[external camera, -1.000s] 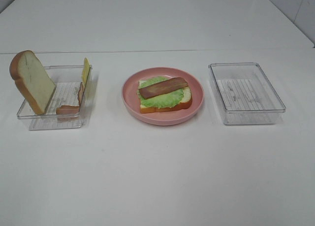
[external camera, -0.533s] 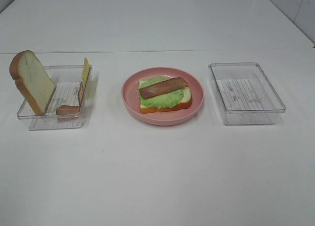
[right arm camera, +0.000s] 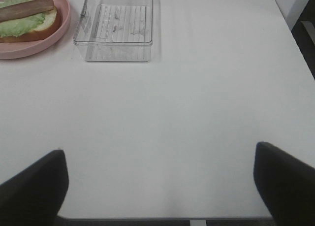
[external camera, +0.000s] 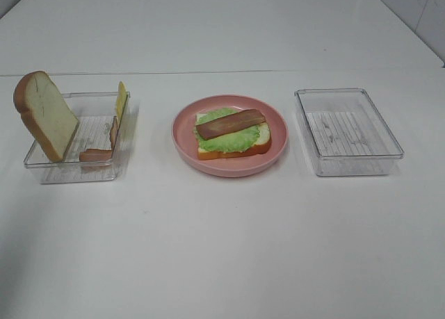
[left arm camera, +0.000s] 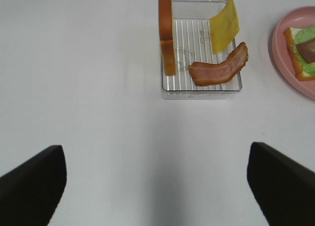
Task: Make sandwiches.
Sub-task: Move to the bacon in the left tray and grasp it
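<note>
On the pink plate point(external camera: 278, 146) at the table's middle lies a partly built sandwich point(external camera: 232, 133): a bread slice, green lettuce and a brown bacon strip on top. The clear left tray point(external camera: 42, 165) holds an upright bread slice point(external camera: 45, 116), a yellow cheese slice point(external camera: 121, 102) leaning on its wall and a bacon strip point(external camera: 97, 153). My left gripper point(left arm camera: 156, 186) is open over bare table, well short of that tray point(left arm camera: 201, 87). Open too, my right gripper point(right arm camera: 160, 186) hovers over bare table near the front edge, away from the sandwich point(right arm camera: 27, 18). Neither arm shows in the high view.
An empty clear tray point(external camera: 348, 130) stands right of the plate, also in the right wrist view point(right arm camera: 116, 29). The table's right edge and a dark floor gap point(right arm camera: 306, 39) lie close to the right arm.
</note>
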`<state>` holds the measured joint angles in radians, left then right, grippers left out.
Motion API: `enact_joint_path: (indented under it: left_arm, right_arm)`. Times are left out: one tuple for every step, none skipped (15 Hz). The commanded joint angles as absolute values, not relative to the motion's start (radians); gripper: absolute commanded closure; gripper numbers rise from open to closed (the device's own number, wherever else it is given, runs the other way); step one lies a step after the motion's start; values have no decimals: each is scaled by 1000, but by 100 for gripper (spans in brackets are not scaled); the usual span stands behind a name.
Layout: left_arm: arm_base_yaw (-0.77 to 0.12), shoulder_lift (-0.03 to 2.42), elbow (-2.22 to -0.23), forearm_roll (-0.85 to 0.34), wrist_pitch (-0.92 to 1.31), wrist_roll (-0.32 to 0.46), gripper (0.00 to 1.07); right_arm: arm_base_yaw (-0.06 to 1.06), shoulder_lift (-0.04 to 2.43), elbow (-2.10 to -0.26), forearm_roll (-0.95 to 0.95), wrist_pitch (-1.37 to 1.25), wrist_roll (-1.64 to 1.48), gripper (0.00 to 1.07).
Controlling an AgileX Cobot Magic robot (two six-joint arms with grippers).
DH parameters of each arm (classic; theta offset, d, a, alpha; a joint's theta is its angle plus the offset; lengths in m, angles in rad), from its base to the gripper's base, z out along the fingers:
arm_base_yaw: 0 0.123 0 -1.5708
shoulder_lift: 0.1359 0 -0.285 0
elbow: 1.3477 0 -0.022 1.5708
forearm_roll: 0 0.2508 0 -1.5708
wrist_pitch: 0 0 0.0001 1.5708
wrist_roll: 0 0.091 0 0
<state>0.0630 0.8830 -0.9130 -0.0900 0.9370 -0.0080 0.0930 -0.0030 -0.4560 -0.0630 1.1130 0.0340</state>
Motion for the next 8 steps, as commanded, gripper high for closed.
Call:
enact_joint_path:
  left_arm:
    - [63, 1053, -1007, -153, 920, -10, 15]
    - [63, 1114, -1039, -167, 918, -7, 15]
    - [63, 1165, -1065, -178, 917, -6, 15]
    - [63, 1194, -1080, -186, 917, -6, 15]
    - [37, 1288, -1132, -206, 916, -6, 15]
    - [23, 1313, -1146, -205, 915, -7, 15]
    - [-12, 1363, -1173, -205, 915, -15, 15]
    - [-45, 1407, -1201, -204, 915, -32, 15]
  right_arm:
    - [86, -34, -452, -69, 1100, 19, 8]
    - [86, -34, -452, -69, 1100, 19, 8]
    - [86, -34, -452, -69, 1100, 19, 8]
    - [86, -34, -452, -69, 1100, 19, 8]
    - [86, -34, -452, -69, 1100, 19, 8]
    - [86, -34, -452, -69, 1100, 19, 8]
    - [86, -34, -452, -69, 1100, 19, 8]
    - [86, -34, -452, -69, 1100, 19, 8]
